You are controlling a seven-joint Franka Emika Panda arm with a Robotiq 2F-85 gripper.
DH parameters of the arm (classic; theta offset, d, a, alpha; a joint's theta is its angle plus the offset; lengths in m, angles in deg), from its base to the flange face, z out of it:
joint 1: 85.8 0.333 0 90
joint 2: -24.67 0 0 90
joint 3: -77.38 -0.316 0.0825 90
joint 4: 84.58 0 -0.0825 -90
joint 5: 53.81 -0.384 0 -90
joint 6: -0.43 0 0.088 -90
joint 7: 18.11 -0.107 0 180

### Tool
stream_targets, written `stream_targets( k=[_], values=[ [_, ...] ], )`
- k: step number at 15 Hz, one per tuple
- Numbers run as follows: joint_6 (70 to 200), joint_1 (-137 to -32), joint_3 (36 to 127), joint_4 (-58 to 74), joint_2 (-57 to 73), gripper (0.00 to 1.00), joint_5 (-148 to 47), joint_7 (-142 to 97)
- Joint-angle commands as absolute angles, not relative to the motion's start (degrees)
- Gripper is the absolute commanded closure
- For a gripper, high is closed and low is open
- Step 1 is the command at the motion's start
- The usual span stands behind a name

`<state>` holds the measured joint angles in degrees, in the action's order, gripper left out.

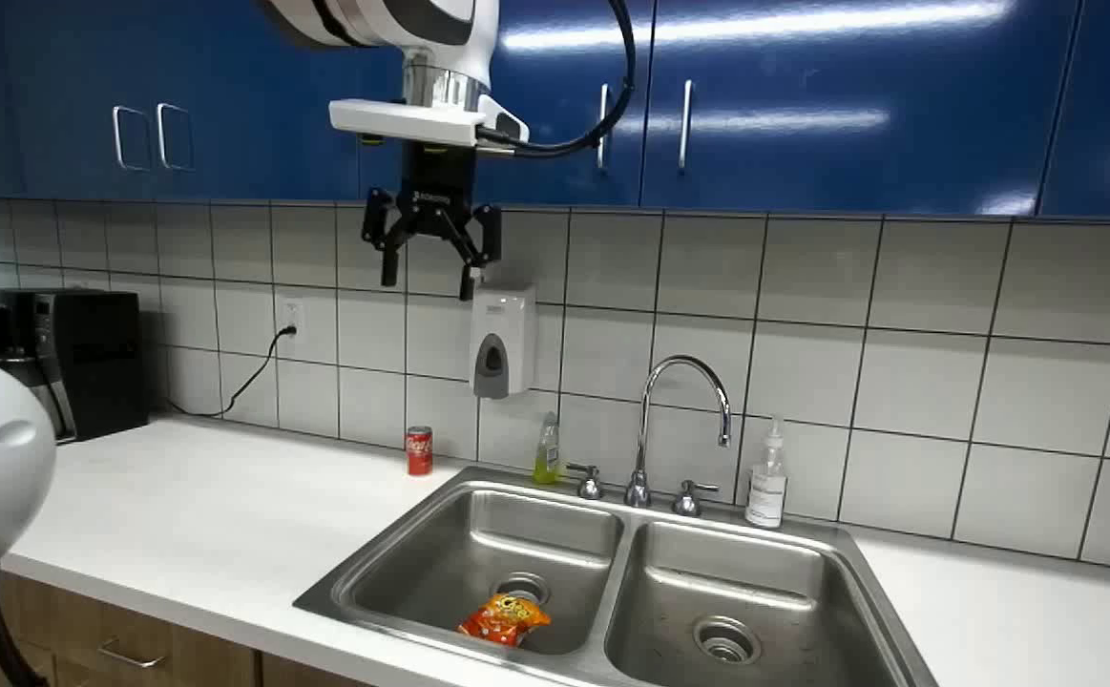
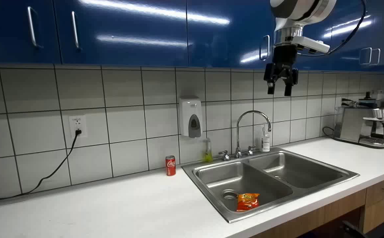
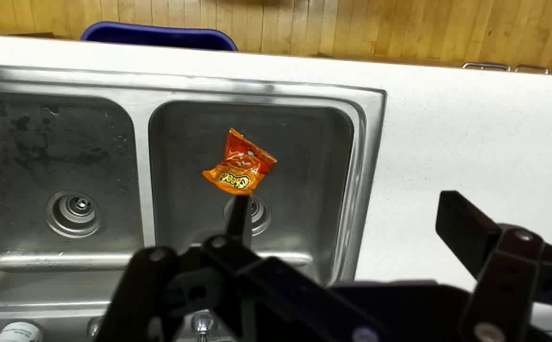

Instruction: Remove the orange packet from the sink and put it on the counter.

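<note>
the empty pincer [image 1: 429, 283] hangs spread, presumably to straddle the orange packet [image 3: 241, 166], wrist-view twelve o'clock of the drain [image 3: 258, 214].

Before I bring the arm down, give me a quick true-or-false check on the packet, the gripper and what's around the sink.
1. The orange packet lies in the sink, in the bowl nearer the red can. True.
2. The gripper is shut on the orange packet. False: the gripper is open and hangs well above the orange packet.
3. The red can stands upright on the counter. True.
4. That bowl's drain is completely hidden. False: part of the drain shows in both exterior views.
5. A white dispenser is mounted on the tiled wall. True.
</note>
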<state>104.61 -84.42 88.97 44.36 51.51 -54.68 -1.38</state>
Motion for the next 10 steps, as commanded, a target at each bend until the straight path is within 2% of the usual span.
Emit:
stream_targets(
  k=[1,10],
  values=[
    [104.53,-85.8,87.84,44.27,51.35,0.0,-55.23,-0.9],
    [114.86,-85.84,86.58,48.81,43.26,0.0,-55.11,-3.43]
  ],
)
